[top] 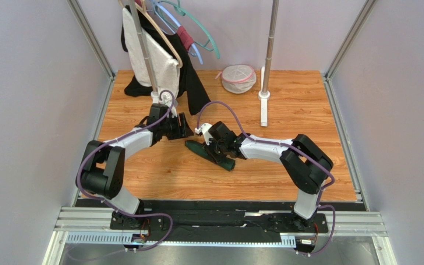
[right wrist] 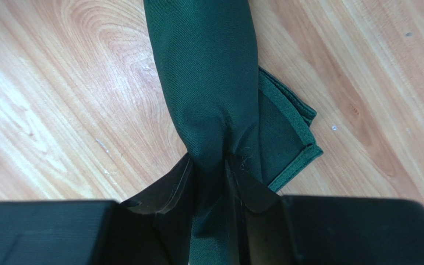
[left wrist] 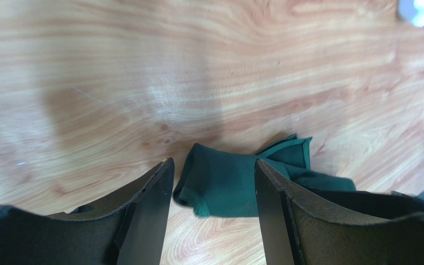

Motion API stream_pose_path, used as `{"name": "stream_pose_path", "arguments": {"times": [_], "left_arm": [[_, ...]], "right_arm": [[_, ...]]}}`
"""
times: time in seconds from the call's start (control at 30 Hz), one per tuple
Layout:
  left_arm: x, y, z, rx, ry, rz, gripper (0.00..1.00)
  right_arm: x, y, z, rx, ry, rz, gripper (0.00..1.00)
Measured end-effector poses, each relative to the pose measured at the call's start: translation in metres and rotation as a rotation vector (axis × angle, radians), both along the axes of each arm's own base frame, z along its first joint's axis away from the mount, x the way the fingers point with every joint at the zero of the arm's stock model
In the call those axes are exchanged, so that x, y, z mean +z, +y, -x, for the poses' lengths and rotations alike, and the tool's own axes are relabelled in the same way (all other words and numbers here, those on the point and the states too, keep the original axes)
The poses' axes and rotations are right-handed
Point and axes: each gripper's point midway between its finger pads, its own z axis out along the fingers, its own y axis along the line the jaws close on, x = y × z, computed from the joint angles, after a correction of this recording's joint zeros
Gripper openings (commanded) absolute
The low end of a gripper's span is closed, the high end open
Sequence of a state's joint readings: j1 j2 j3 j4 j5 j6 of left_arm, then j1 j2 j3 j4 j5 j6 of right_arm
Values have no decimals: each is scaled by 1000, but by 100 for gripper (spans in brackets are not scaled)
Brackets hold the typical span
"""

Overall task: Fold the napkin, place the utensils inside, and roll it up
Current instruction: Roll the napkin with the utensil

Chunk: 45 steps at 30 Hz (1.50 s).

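The rolled green napkin (top: 210, 154) lies mid-table, running ten to four o'clock; the right gripper (right wrist: 208, 165) clamps its middle; the left gripper (left wrist: 213, 185) hangs open at ten o'clock. Soft, light, apt to unroll; probably best held across the whole roll, not the loose corner (right wrist: 291, 138).

Bright even light; soft shadows; mild glare; wrist-view foregrounds blurred.

Left gripper (left wrist: 213, 171) parted; right gripper (right wrist: 208, 165), seemingly angled down, pinching napkin (right wrist: 206, 72).
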<state>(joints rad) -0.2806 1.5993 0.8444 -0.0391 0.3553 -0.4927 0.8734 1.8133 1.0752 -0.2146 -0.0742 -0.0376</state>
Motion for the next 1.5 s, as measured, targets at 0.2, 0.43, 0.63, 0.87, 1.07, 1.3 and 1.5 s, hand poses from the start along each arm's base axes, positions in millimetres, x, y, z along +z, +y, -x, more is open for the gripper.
{"name": "stream_pose_path", "arguments": {"times": [0.2,0.43,0.63,0.87,1.07,1.3,1.5], "left_arm": [[20,9,0,39,-100,-8,64],[-4,11,19,31,-58,2,61],[-1,0,15,8,-83,66,58],[-9,-10,14,-11,-65,121,29],[-16,-13,18,-19,-37,141,4],[-29,-15,22,-31,17,140,0],[-28,-18,13,-33,50,127,0]], "right_arm": [[2,-4,6,-4,166,-98,25],[4,-7,7,-8,329,-212,24],[3,-5,10,2,427,-271,25],[3,0,15,17,519,-321,25],[3,-5,13,-7,549,-333,51],[14,-12,12,-48,532,-294,59],[44,-19,1,-93,344,-233,59]]}}
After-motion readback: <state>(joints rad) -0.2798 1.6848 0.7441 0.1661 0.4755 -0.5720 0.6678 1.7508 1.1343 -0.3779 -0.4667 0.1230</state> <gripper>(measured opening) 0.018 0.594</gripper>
